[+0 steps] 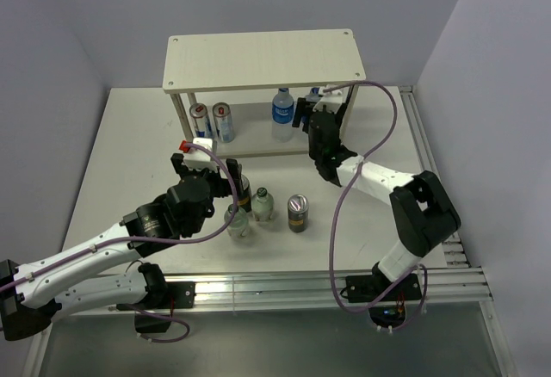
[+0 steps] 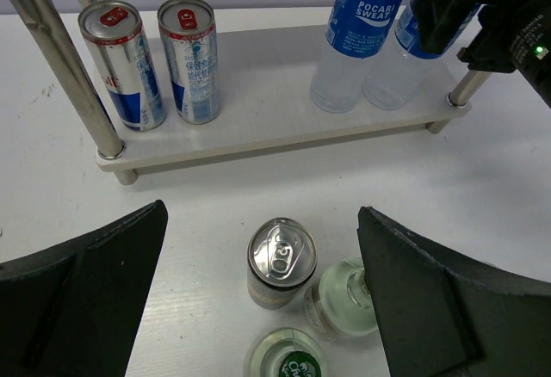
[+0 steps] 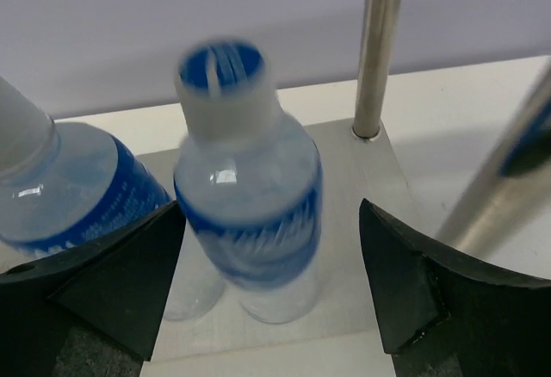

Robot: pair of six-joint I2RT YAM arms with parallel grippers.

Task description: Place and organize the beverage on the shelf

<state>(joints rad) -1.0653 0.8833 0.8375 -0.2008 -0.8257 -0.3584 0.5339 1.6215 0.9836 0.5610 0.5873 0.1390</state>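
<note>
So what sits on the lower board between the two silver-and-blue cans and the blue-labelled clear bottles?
Nothing: the pale lower shelf board lies bare between them, seen clearly in the left wrist view.

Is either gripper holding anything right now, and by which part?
Nothing is held. The right gripper stands open around a blue-labelled bottle on the shelf; the left gripper open above a can.
</note>
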